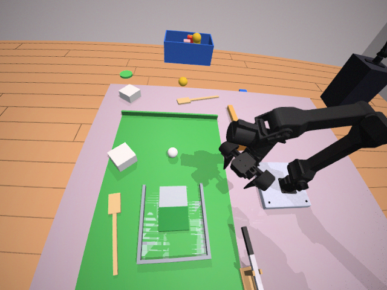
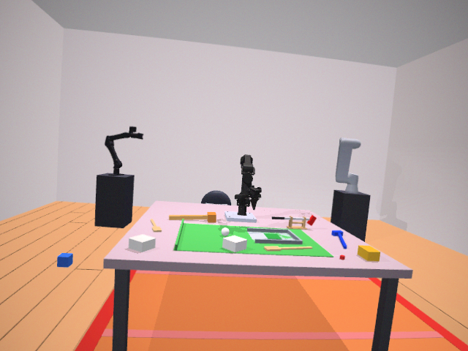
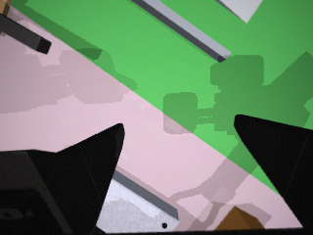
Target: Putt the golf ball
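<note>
The red putter lies on a wooden rack (image 1: 242,278) (image 2: 291,222); its black handle (image 1: 247,239) (image 2: 278,218) (image 3: 29,36) points toward the arm's side, and its red head (image 2: 311,220) shows only in the exterior view. The white golf ball (image 1: 172,152) (image 2: 225,231) rests on the green mat (image 1: 150,134) (image 2: 199,241). The pale ramp (image 1: 173,196) (image 3: 242,7) leads to a green square (image 1: 173,219) inside grey rails (image 1: 204,218) (image 3: 186,32). My gripper (image 1: 234,178) (image 3: 177,124) is open and empty, above the table beside the mat's edge, away from the handle.
A white block (image 1: 122,156) (image 2: 234,243) and a wooden spatula (image 1: 114,203) (image 2: 272,248) lie on the mat's far side. An orange mallet (image 1: 231,113) (image 2: 211,217) lies partly behind the arm. The exterior view shows a blue hammer (image 2: 337,232) and a yellow block (image 2: 368,253) at the right.
</note>
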You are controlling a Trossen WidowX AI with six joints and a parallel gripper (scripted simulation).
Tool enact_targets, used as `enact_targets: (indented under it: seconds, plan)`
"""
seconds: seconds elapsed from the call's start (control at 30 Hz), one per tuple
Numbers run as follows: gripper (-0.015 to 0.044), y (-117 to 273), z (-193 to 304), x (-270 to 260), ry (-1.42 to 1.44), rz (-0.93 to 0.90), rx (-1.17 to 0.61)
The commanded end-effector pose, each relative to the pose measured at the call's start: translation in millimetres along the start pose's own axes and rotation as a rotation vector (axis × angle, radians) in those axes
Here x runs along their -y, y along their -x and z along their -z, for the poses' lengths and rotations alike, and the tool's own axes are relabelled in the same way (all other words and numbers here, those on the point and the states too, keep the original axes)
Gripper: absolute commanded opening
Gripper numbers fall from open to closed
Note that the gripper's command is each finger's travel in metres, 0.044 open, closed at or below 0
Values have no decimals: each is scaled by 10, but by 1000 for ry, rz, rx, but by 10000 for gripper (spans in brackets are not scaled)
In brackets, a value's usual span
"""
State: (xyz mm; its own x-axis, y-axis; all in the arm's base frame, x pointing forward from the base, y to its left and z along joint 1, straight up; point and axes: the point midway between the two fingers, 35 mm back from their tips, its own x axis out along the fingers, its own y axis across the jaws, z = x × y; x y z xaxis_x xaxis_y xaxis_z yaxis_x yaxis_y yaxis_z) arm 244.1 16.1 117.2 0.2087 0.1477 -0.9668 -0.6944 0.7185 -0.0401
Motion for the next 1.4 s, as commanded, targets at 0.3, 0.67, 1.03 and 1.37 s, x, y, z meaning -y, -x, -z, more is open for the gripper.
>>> enact_targets:
  seconds: [0.3, 0.67, 1.03, 1.37]
  plan:
    - [440, -211, -984, -1334, 847, -253, 47]
    - [440, -260, -1048, -1504, 927, -273, 52]
    - [440, -520, -991, -1519, 927, -273, 52]
    - [440, -698, -948, -1528, 927, -273, 52]
